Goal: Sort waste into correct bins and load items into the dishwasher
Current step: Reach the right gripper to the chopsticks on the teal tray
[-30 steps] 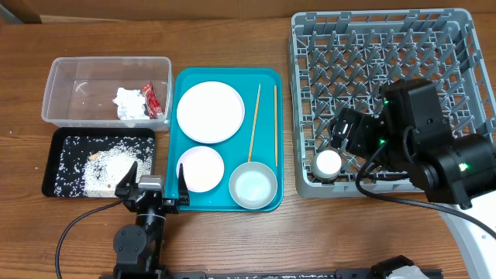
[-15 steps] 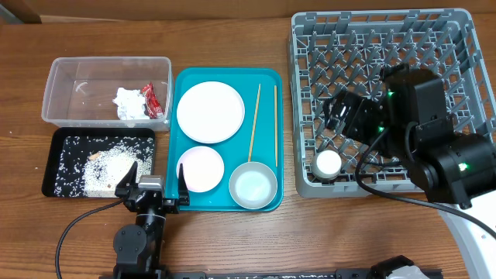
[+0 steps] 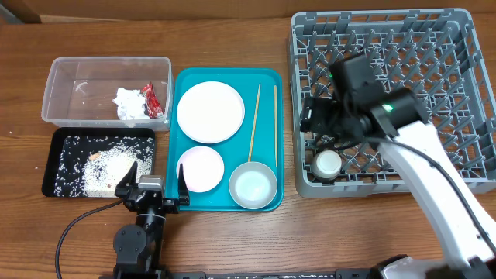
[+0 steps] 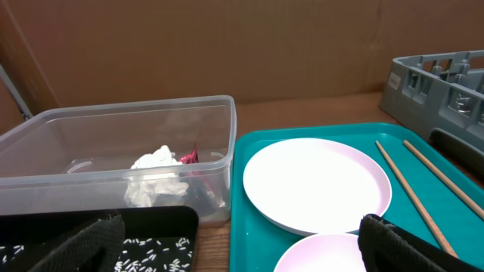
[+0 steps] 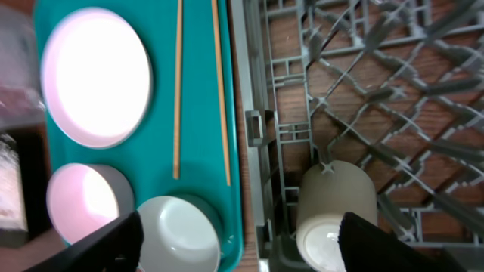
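Note:
My right gripper (image 3: 311, 116) (image 5: 242, 245) is open and empty, hovering over the left edge of the grey dish rack (image 3: 380, 15) (image 5: 393, 83). A small white cup (image 3: 327, 163) (image 5: 336, 208) lies in the rack's front left corner. On the teal tray (image 3: 265, 155) are the large white plate (image 3: 210, 111) (image 4: 316, 183), the smaller pinkish bowl (image 3: 200, 168), the grey-rimmed bowl (image 3: 253, 186) (image 5: 181, 234) and two chopsticks (image 3: 254, 122) (image 5: 178, 83). The clear tub (image 3: 62, 77) (image 4: 113, 128) holds the tissue (image 3: 128, 103) and red wrapper (image 3: 149, 97). The black tray (image 3: 51, 163) holds rice. My left gripper (image 3: 153, 186) (image 4: 242, 253) is open and empty at the table's front.
The dish rack stands right of the teal tray with a narrow strip of wood between them. The tub and black tray stand left of the teal tray. A brown cardboard wall runs behind the table in the left wrist view.
My right arm has swung left, from over the rack's front middle to its left edge. The cup stays lying in the rack. The left arm has not moved.

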`<state>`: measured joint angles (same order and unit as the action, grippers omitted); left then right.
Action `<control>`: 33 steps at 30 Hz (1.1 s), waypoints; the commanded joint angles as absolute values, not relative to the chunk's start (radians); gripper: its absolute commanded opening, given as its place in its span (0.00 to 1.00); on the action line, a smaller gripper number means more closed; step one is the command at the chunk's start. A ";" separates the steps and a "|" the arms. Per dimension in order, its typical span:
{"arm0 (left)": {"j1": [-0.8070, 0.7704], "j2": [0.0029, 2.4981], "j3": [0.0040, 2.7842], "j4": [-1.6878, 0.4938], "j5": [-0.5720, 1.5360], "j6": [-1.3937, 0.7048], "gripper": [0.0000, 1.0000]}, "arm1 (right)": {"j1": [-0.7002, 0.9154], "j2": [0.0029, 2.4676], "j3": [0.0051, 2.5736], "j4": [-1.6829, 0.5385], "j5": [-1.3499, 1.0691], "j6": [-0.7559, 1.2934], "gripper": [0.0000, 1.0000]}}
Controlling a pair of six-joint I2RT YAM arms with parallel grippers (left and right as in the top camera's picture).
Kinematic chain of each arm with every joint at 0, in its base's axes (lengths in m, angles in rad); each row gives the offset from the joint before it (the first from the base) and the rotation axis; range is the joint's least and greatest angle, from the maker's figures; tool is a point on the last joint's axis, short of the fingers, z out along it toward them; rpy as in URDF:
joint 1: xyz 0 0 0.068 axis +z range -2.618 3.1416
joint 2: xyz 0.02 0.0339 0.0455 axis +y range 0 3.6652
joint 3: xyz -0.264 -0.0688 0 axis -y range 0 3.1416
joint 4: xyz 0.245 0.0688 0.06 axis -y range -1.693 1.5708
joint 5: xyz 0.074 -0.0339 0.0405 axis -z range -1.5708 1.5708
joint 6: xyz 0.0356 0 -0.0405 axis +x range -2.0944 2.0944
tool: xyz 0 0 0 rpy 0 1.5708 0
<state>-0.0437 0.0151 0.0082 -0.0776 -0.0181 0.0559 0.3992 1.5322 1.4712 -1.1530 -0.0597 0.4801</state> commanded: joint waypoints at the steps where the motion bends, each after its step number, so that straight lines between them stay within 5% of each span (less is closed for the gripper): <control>1: -0.039 0.006 0.005 -0.076 -0.007 0.068 1.00 | 0.422 1.561 1.478 -1.127 -0.162 0.463 0.78; 13: -0.039 0.006 0.005 -0.076 -0.007 0.068 1.00 | 0.651 1.779 1.477 -0.921 -0.027 0.604 0.69; 33: -0.039 0.006 0.005 -0.076 -0.007 0.068 1.00 | 0.638 2.133 1.477 -0.679 0.066 0.633 0.48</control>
<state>-0.0437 0.0151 0.0082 -0.0776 -0.0177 0.0559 0.6331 2.1075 1.4708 -0.6796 0.0525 0.6266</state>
